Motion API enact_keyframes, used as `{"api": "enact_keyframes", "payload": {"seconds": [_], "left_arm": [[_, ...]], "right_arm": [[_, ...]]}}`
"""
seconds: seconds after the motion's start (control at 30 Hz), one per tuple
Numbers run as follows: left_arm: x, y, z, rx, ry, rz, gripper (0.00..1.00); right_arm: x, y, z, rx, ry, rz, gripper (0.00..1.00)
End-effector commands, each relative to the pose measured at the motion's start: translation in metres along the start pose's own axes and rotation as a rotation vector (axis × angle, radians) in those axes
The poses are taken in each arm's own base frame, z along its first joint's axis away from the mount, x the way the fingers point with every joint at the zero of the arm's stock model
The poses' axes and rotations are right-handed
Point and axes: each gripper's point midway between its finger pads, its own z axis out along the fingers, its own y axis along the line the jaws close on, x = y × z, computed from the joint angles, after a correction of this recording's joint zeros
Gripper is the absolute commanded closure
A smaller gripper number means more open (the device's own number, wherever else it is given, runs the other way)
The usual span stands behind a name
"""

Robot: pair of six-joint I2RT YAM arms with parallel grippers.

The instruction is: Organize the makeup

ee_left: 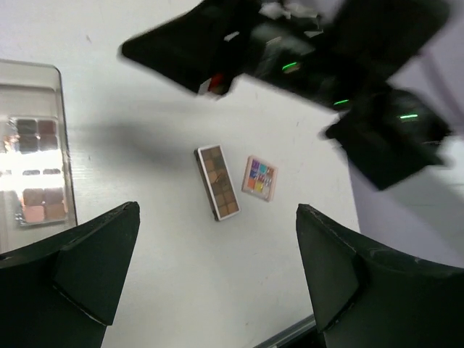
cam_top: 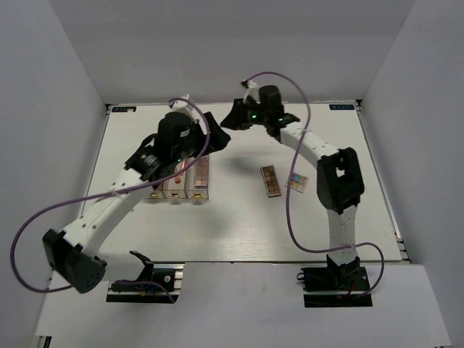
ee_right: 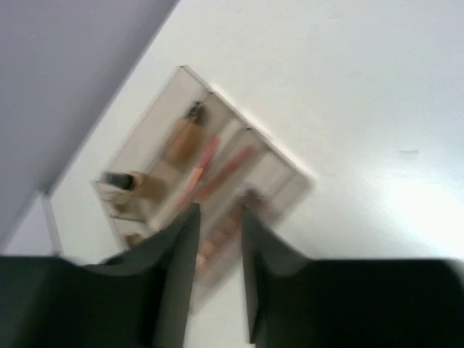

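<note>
A brown-toned eyeshadow palette (cam_top: 271, 180) and a small multicolour palette (cam_top: 296, 180) lie flat on the white table, right of centre. Both also show in the left wrist view, the brown one (ee_left: 217, 181) beside the multicolour one (ee_left: 260, 178). The clear organizer (cam_top: 179, 190) holds beige bottles (ee_right: 185, 138), orange-pink sticks (ee_right: 217, 163) and palettes (ee_left: 32, 170). My left gripper (cam_top: 212, 138) hovers above the organizer's far right corner, wide open and empty (ee_left: 217, 232). My right gripper (cam_top: 230, 118) is raised at the back centre, fingers narrowly apart with nothing between them (ee_right: 217, 239).
Grey walls enclose the table on three sides. The right arm's gripper (ee_left: 217, 51) hangs close to my left gripper, above the table. Purple cables loop beside both arms.
</note>
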Motion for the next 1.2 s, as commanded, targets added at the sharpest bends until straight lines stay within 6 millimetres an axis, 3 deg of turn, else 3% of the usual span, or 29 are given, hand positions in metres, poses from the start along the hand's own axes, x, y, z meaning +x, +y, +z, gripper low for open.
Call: {"api": "enact_keyframes", "payload": {"seconds": [0.0,0.07,0.1,0.13,0.17,0.2,0.23,0.27,0.3,0.33,0.37,0.43,0.47,0.5,0.53,0.57,0.77,1.1,1.17], "left_arm": [[0.029,-0.014,0.03,0.044,0.137,0.002,0.02],[0.05,-0.016,0.055,0.015,0.21,0.018,0.02],[0.06,-0.017,0.063,0.018,0.253,0.019,0.02],[0.075,-0.019,0.069,0.007,0.3,0.033,0.03],[0.073,-0.03,0.076,0.013,0.305,0.04,0.03],[0.103,-0.014,0.094,-0.065,0.396,0.058,0.03],[0.119,-0.02,0.099,-0.074,0.444,0.073,0.03],[0.113,-0.03,0.109,-0.094,0.422,0.078,0.02],[0.146,-0.008,0.123,-0.198,0.509,0.105,0.02],[0.16,-0.013,0.127,-0.222,0.538,0.111,0.02],[0.156,-0.026,0.135,-0.215,0.527,0.113,0.02],[0.189,-0.012,0.15,-0.302,0.591,0.137,0.02],[0.199,-0.02,0.153,-0.294,0.6,0.148,0.02],[0.199,-0.026,0.156,-0.293,0.595,0.148,0.02],[0.196,-0.031,0.156,-0.286,0.584,0.136,0.02],[0.217,-0.021,0.167,-0.324,0.605,0.15,0.02],[0.251,-0.011,0.183,-0.369,0.614,0.157,0.02],[0.272,-0.012,0.207,-0.374,0.552,0.153,0.02],[0.269,-0.021,0.214,-0.338,0.529,0.135,0.02]], "right_arm": [[-0.018,-0.051,-0.063,0.14,-0.011,-0.052,0.61],[-0.029,-0.084,-0.103,0.225,-0.032,-0.075,0.31],[-0.024,-0.093,-0.113,0.25,-0.016,-0.078,0.19],[-0.019,-0.114,-0.138,0.31,0.0,-0.057,0.11],[-0.015,-0.123,-0.149,0.341,0.019,-0.088,0.11],[-0.013,-0.126,-0.161,0.364,0.029,-0.097,0.11],[0.003,-0.135,-0.171,0.396,0.071,-0.071,0.11],[0.005,-0.149,-0.188,0.44,0.076,-0.056,0.11],[0.008,-0.152,-0.198,0.461,0.09,-0.057,0.11],[0.022,-0.161,-0.212,0.496,0.121,-0.007,0.11],[0.026,-0.167,-0.221,0.53,0.125,0.008,0.11],[0.029,-0.17,-0.241,0.558,0.118,-0.002,0.12],[0.044,-0.172,-0.244,0.572,0.13,0.009,0.14],[0.041,-0.172,-0.258,0.592,0.103,0.005,0.15],[0.043,-0.172,-0.262,0.596,0.096,0.004,0.16],[0.053,-0.173,-0.265,0.597,0.101,0.014,0.16],[0.063,-0.173,-0.287,0.611,0.056,0.058,0.18],[0.074,-0.17,-0.29,0.572,0.034,0.119,0.19],[0.076,-0.169,-0.29,0.564,0.031,0.132,0.19]]}}
